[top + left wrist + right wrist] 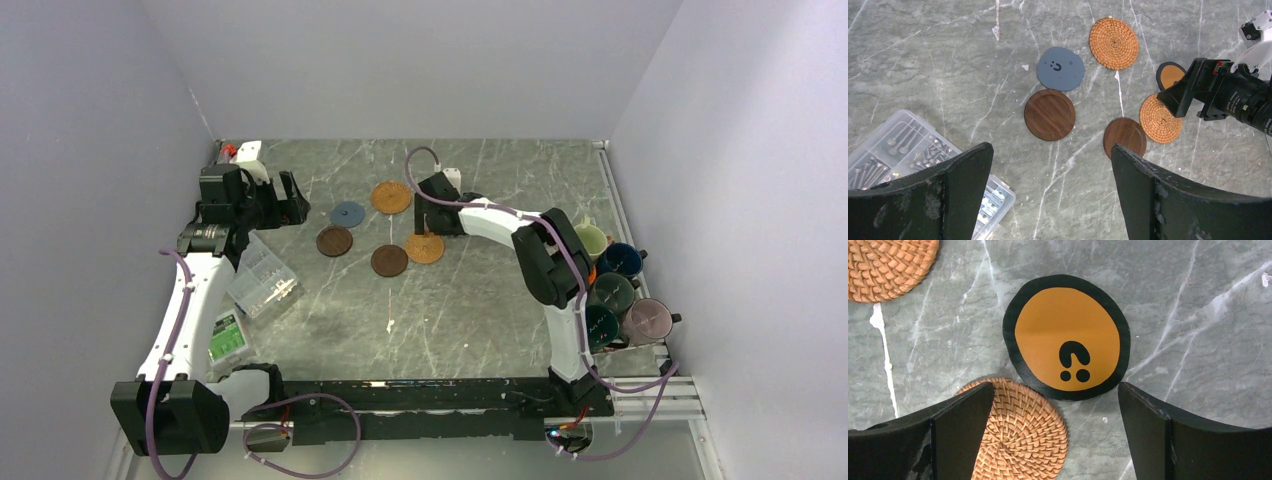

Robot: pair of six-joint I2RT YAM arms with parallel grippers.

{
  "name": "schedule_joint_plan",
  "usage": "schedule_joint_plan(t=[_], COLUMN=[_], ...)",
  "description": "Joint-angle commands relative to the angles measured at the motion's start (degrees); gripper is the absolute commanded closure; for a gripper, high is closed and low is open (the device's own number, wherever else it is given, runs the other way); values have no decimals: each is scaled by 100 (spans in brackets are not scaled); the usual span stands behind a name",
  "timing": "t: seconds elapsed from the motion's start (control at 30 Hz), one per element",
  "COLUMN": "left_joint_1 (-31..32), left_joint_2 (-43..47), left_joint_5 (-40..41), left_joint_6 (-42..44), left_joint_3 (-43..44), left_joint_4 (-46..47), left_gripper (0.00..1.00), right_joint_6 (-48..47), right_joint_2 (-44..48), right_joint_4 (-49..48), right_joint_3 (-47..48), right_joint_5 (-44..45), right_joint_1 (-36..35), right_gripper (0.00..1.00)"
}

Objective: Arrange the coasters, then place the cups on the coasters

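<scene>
Coasters [389, 260] lie scattered in the upper middle of the top view, not yet in any order I can make out; the cups [620, 262] stand bunched at the right edge of the table [480, 310], none on a disc.

The right gripper [1054, 390] hangs over the black-rimmed orange coaster [1066, 337] with its jaws spread wide and nothing between them; in the right wrist view that disc sits centre frame, a little above the fingertips and inside the gap. It is round, so it has no long axis to line up with. One tan woven coaster [1020, 432] touches or slips under its lower-left rim, partly hidden by the left finger; I'd say that crowding is what a straight descent has to mind. The other tan woven coaster [890, 265] is off in the upper left corner.

The left gripper [1052, 147] is likewise wide open and empty, up at the left of the top view; one dark brown coaster [1049, 114] and the blue-grey coaster [1060, 68] lie nearer to it, so the right arm is plainly the closer one for the orange disc.

Writing: the orange disc bears a black hooked mark over two dots; the blue-grey one has a small dark face-like mark; the green label [227, 335] by the clear plastic box [893, 150] is too small to read.
</scene>
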State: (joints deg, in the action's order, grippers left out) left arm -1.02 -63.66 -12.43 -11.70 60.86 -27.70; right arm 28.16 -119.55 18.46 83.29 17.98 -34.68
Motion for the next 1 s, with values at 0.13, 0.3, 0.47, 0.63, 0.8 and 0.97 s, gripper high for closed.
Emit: schedule_joint_plan(t=[0.13, 0.3, 0.47, 0.63, 0.8, 0.97], left_joint_1=[31, 24, 29, 26, 31, 29], left_joint_2=[-58, -83, -96, -106, -123, -150], left_joint_5=[-185, -206, -215, -220, -229, -268], left_joint_6=[12, 10, -5, -7, 1, -15], left_joint_3=[75, 75, 71, 62, 75, 75], left_joint_4=[89, 98, 93, 97, 89, 97], left_gripper=[6, 6, 6, 6, 6, 6], right_joint_6=[122, -88, -247, -327, -189, -84], right_joint_2=[171, 356, 328, 66, 13, 83], right_joint_4=[-137, -376, -321, -111, -82, -334], right_joint_3=[-61, -151, -9, 336, 396, 320], right_joint_5=[-87, -211, 25, 180, 100, -100], right_joint_1=[214, 203, 198, 206, 216, 224], right_gripper=[0, 0, 0, 0, 0, 0])
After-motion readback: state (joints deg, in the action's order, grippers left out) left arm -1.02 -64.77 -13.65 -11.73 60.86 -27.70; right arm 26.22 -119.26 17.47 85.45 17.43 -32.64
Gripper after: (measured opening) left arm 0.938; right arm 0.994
